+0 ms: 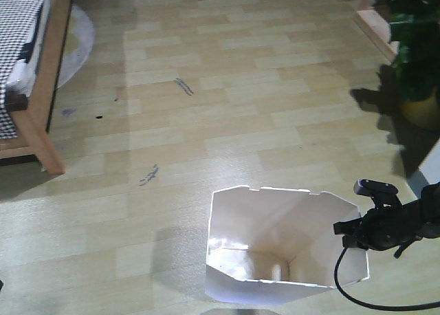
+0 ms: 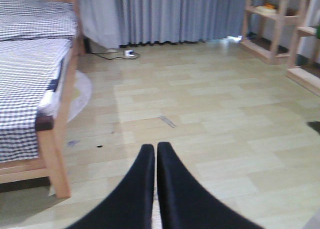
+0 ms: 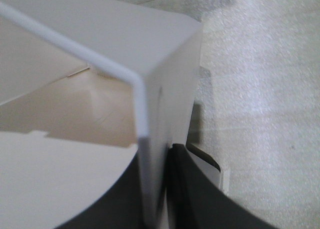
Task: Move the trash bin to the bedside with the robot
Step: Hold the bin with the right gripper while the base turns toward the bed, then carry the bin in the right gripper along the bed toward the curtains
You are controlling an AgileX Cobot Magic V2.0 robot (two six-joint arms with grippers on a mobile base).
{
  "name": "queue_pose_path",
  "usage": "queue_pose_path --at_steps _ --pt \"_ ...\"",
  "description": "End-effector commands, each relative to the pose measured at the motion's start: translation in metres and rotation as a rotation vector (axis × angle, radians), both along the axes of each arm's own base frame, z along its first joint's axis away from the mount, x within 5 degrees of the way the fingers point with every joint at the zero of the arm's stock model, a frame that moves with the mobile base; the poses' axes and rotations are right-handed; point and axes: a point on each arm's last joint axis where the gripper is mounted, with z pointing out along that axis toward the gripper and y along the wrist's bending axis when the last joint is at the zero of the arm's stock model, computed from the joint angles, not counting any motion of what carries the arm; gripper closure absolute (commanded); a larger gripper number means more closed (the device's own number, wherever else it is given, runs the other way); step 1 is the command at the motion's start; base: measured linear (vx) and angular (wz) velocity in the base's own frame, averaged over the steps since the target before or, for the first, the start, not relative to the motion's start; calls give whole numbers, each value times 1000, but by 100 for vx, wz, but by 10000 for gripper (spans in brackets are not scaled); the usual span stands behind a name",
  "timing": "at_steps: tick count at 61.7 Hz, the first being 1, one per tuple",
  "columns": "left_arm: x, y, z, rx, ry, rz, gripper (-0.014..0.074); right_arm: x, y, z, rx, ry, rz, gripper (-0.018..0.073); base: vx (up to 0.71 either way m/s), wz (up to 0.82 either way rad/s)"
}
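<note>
Pinching the tall white plastic trash bin's [image 1: 275, 236] right wall in the black right gripper [image 1: 347, 231], light wooden checked-bedding bed [image 1: 31, 88] well apart ahead-left, left gripper [image 2: 156, 147] fingers pressed together, empty.

Ahead of left end effector [image 2: 155, 146]: open floor [image 2: 210, 114], free passage. Ahead-left: bed [image 2: 55, 149] post blocks way. Far ahead-right: shelves [image 2: 272, 24]. At right end effector [image 1: 350, 231]: trash bin [image 1: 275, 225] wall fills gap between fingers; potted plant [image 1: 412, 47] ahead.

white trash bin [image 1: 275, 243], right hand [image 1: 346, 234] (black) at rim
</note>
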Motion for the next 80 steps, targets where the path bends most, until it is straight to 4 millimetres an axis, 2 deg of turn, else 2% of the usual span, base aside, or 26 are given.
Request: queue_pose_path --at_steps 1,25,80 --pt "1 0 1 -7 -65 0 603 14 12 26 170 -119 4 564 14 37" --pt "1 0 1 -7 -65 0 603 14 12 26 170 -119 4 564 16 19" --pt "1 0 1 -7 -65 0 603 14 12 26 170 -119 4 564 25 -1"
